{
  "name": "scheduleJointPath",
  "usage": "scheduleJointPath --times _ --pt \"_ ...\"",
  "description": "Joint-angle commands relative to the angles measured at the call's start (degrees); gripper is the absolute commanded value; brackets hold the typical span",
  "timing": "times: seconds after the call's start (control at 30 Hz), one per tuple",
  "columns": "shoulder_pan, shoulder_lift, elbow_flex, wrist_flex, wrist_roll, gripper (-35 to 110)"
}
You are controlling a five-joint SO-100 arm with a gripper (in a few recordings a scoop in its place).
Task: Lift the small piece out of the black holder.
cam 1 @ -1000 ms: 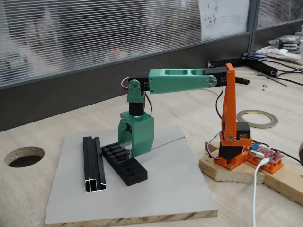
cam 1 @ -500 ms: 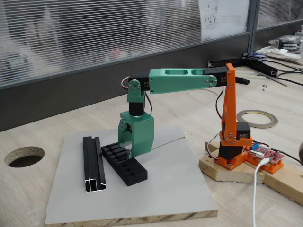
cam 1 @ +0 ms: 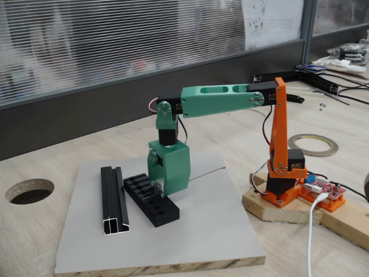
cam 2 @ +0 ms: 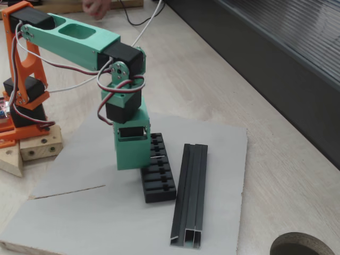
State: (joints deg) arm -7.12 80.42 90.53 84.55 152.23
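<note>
the black holder (cam 1: pixel 151 199) is a flat black block with a row of crosswise slots, lying at a slant on the grey board (cam 1: pixel 202 231). in the other fixed view the holder (cam 2: pixel 158 172) shows its slots running down its length, and a thin pale sliver, the small piece (cam 2: pixel 155 157), shows at one slot just beside the green gripper's edge. it is too small to make out its shape.

the gripper (cam 1: pixel 158 187) points straight down over the middle of the holder, its tip at or just above the slots; from the other side the gripper (cam 2: pixel 133 162) covers the holder's near edge. the green body hides the fingers, so i cannot tell whether they are spread or pinching the piece.

left of the holder in the first fixed view lies a longer black rail (cam 1: pixel 113 199), close beside it but apart, also on the board. nothing lies between rail and holder. right of the holder stands the arm's orange base (cam 1: pixel 282 173) on a wooden block (cam 1: pixel 271 208), and beyond that a roll of tape (cam 1: pixel 313 144) lies flat on the table (cam 1: pixel 34 231). a round hole (cam 1: pixel 29 190) in the table sits far left of the holder.
</note>
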Motion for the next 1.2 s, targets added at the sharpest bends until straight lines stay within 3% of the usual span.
scheduleJointPath --times 0.0,1.17 --pt "-0.35 2.64 0.7 0.7 0.62 31" --pt "-0.35 2.72 -6.33 0.97 0.79 27"
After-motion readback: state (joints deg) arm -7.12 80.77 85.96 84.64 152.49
